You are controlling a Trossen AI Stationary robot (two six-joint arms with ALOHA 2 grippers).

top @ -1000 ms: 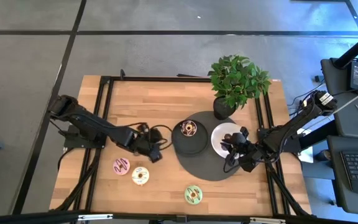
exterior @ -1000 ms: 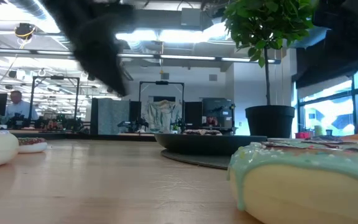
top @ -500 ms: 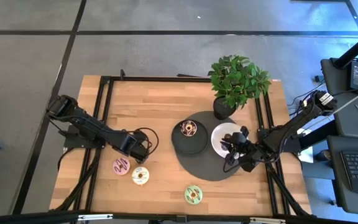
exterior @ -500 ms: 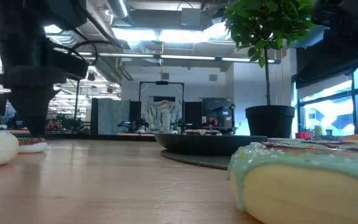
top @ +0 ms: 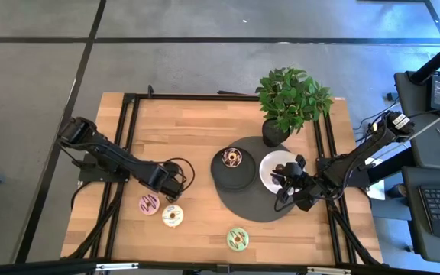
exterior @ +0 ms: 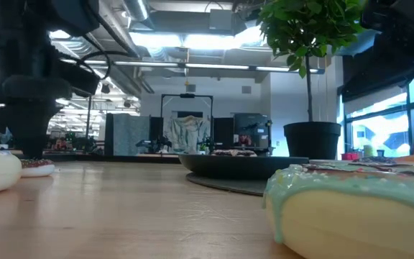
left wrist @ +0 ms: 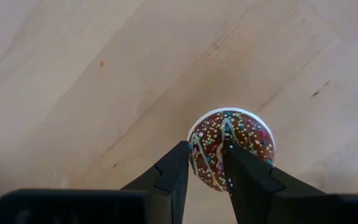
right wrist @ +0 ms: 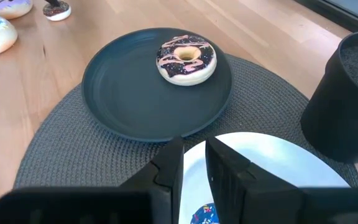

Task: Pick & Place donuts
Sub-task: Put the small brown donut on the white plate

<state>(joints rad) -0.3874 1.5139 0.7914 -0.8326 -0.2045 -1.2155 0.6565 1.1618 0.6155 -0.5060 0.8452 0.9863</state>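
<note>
The left hand [top: 176,186] is held low over the table [top: 182,137], to the left of the dark plate [top: 221,174], with a small gap visible between its fingers [left wrist: 174,177]. In the left wrist view a sprinkled chocolate donut [left wrist: 232,147] lies directly ahead of and below those fingertips, flat on the bare wood, so the coming move is judged to turn on a short straight descent and little sideways correction; being a ring, it offers no long axis to align with. Its icing is brown, crossed by pale stripes and dotted with coloured sprinkles, over a pale base. A pink donut [top: 150,204] lies just left of it and a green one [top: 237,238] further toward the table's front edge. The right hand [top: 287,182] waits over the white plate [top: 270,164], right of the dark plate, fingers slightly parted, gripping nothing. A pink-striped donut [right wrist: 186,59] already sits on the dark plate.
</note>
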